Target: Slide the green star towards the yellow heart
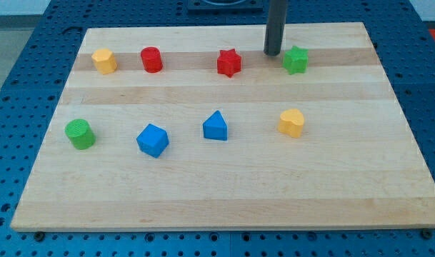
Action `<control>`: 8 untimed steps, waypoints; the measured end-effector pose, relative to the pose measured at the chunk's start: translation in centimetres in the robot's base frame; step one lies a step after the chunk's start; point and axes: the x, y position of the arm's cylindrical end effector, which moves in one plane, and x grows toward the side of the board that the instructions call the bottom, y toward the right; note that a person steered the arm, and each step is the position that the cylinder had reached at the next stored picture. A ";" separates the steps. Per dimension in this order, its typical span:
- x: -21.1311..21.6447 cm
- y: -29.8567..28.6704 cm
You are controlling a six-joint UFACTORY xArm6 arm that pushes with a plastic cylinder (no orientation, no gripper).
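You had my tip point(273, 53) on the tabletop point(224, 193), just beside the green star point(296, 60) on its upper-left side; the tool was a bare rod with nothing that opens or shuts. The star sat near the view's top right, with the yellow heart point(291, 123) below it, well apart. Risk, as judged: contact off the star's centre could spin it or send it rightward toward the board's edge, missing the heart. The red star point(229, 63) lay clear to the left.
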 end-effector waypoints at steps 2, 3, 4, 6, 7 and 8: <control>0.5 5.6; 4.1 5.1; 5.7 3.0; 6.8 2.9; 10.0 0.8; 11.9 -1.9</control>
